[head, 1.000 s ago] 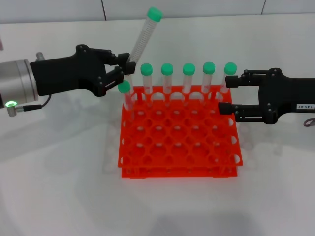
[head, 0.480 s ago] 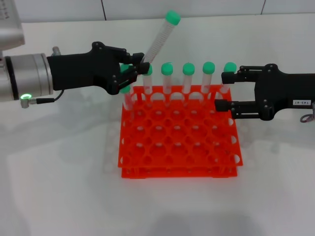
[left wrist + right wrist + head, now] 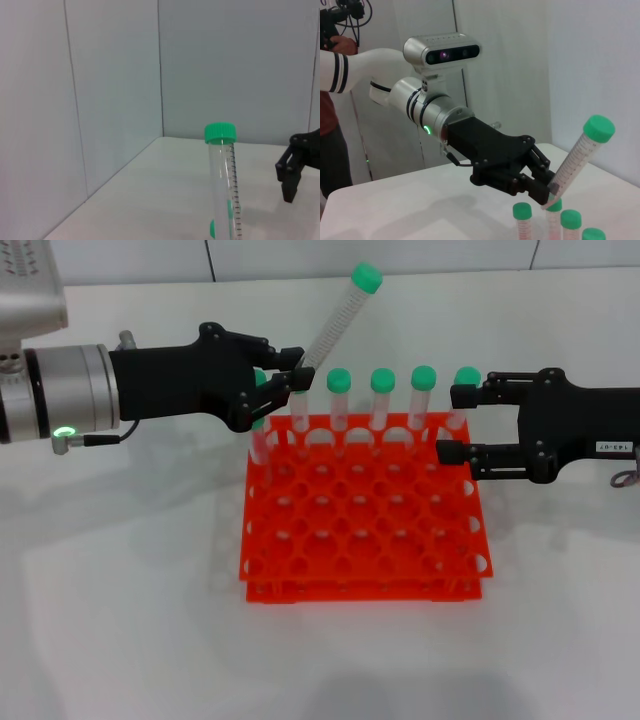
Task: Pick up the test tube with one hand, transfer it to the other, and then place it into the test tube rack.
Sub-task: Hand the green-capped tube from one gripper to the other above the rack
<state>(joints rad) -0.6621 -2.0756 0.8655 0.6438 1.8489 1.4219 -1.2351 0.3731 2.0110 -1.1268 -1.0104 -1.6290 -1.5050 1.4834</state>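
My left gripper [image 3: 292, 375], black and unlabelled, is shut on the lower end of the test tube [image 3: 333, 328]. The tube is clear with a green cap [image 3: 366, 278] and leans up and to the right over the back-left corner of the orange-red rack [image 3: 360, 587]. The tube also shows in the left wrist view [image 3: 223, 175] and the right wrist view [image 3: 579, 156], where the left gripper [image 3: 546, 192] clamps it. My right gripper [image 3: 450, 424], black with a white label [image 3: 607, 447], is open beside the rack's back-right corner.
Several green-capped tubes [image 3: 382, 390] stand upright in the rack's back row, just below and right of the held tube. One more stands at the back-left corner behind the left fingers. The rack's other holes are unfilled. White tabletop lies all around.
My left gripper has moved slightly to the right with the tube, still over the rack's back-left corner. The right gripper has shifted slightly left and stays open.
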